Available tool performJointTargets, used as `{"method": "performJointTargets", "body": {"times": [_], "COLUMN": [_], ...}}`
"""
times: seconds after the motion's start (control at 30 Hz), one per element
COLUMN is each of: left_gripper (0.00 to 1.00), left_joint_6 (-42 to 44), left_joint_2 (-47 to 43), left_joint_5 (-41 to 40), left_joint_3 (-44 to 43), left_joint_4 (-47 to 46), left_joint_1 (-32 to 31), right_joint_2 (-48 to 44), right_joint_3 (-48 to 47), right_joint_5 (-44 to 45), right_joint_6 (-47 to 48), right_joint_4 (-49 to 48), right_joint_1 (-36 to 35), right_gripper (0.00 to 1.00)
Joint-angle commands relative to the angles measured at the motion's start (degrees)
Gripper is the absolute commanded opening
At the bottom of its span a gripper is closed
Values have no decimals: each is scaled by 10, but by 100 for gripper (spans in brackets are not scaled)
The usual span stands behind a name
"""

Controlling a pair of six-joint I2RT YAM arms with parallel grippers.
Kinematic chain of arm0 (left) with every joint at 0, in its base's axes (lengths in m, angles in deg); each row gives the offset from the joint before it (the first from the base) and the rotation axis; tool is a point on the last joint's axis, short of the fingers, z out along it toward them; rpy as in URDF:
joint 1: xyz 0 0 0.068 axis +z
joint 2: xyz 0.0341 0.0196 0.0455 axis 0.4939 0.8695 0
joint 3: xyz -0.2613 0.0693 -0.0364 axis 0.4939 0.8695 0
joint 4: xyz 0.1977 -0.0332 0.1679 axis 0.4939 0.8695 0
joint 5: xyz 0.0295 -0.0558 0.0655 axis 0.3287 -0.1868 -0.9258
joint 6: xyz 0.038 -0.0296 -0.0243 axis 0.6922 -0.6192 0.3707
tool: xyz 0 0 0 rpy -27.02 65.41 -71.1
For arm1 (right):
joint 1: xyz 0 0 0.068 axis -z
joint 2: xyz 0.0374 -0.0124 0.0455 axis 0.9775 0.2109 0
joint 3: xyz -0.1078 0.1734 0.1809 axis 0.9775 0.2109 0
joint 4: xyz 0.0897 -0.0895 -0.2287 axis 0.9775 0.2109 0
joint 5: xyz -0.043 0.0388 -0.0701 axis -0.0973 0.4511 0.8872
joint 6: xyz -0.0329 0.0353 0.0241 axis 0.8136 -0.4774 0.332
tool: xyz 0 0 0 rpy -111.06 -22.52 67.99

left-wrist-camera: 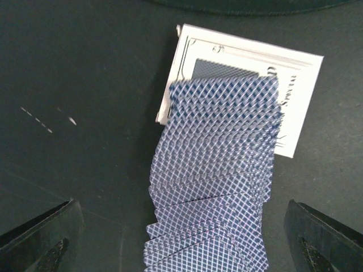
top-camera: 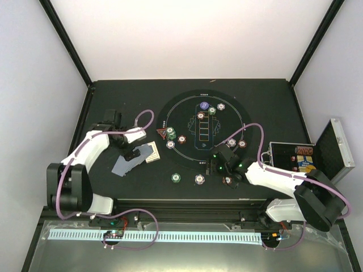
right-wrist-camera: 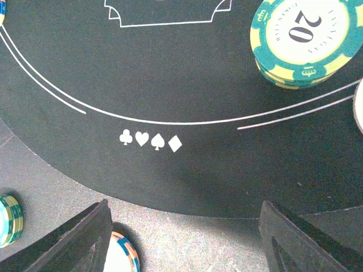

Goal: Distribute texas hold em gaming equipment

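Left wrist: left gripper (left-wrist-camera: 181,241) is spread wide and empty over fanned cards (left-wrist-camera: 218,170). They have blue diamond-lattice backs, lie flat on the matte black counter (left-wrist-camera: 74,68), and their far end overlaps a white card (left-wrist-camera: 298,79) box. Right gripper (right-wrist-camera: 190,241) is parted, holding nothing, at the round felt mat's (right-wrist-camera: 170,73) edge. A stack of striped green chips (right-wrist-camera: 300,39) sits on the mat.

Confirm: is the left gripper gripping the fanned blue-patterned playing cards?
No, the left gripper stands wide open, clear of the fanned blue-patterned playing cards.
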Motion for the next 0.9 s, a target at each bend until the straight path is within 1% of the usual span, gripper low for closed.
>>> {"method": "performJointTargets", "body": {"times": [0.0, 0.13, 0.3, 0.47, 0.63, 0.77, 0.87], "left_gripper": [99, 99, 99, 99, 99, 99, 99], "left_joint_6": [-33, -61, -46, -28, -17, -14, 2], "left_joint_2": [64, 99, 70, 33, 25, 27, 23], "left_joint_5": [60, 96, 119, 120, 91, 102, 113], "left_joint_3": [-23, -43, -21, 19, 54, 56, 66], "left_joint_4": [4, 14, 25, 32, 15, 29, 41], "left_joint_1": [41, 74, 108, 141, 168, 196, 199], "right_joint_2": [-3, -5, 0, 3, 0, -2, 0], "right_joint_3": [-8, -6, -7, -9, -7, -4, -6], "right_joint_5": [1, 1, -1, -4, -5, -5, -7], "right_joint_6": [1, 1, 4, 5, 6, 6, 6], "right_joint_4": [-15, -16, -19, -20, -22, -24, -24], "right_joint_1": [-4, -4, -4, -4, -4, -4, -4], "right_gripper": [74, 74, 73, 73, 73, 73, 73]}}
